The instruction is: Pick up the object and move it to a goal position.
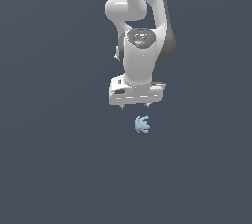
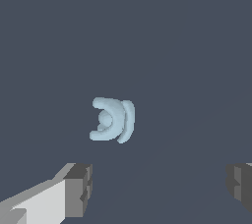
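The worktop point(image 1: 49, 169) is plain dark grey-blue. The object point(image 1: 142, 124) fans its prongs toward the exterior view's right. The jaws stand apart, holding nothing.

- Backgrd point(image 1: 49, 169) is all one dark gray-blue color, flat & plain, same everywhere in the exterior view.
- Can't tell floor from wall; no line btwn them.
- Wrist view shows the same dark gray-blue surface point(image 2: 187, 46), smooth, w/ no marks.
- Light is soft & even.
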You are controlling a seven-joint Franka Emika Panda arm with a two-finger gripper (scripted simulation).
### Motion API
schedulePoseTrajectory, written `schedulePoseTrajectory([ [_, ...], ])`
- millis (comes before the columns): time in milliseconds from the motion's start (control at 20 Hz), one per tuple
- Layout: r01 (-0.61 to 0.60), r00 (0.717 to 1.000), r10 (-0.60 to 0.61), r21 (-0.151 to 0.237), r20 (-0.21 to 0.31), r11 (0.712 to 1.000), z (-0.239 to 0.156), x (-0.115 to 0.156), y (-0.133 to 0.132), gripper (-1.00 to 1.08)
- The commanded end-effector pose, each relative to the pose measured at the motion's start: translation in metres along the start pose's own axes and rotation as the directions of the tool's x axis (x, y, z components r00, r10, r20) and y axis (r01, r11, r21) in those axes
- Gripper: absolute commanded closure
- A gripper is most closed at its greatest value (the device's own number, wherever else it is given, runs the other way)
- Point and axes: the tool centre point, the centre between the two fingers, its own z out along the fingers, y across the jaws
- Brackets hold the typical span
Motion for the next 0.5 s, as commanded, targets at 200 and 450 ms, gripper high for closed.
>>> schedulePoseTrajectory([
  [200,0.010,1.000,-0.010,0.002,-0.002,1.000,0.000,0.002,-0.007,-0.92],
  [450,0.039,0.999,-0.039,0.008,-0.010,0.999,-0.002,0.007,-0.024,-0.92],
])
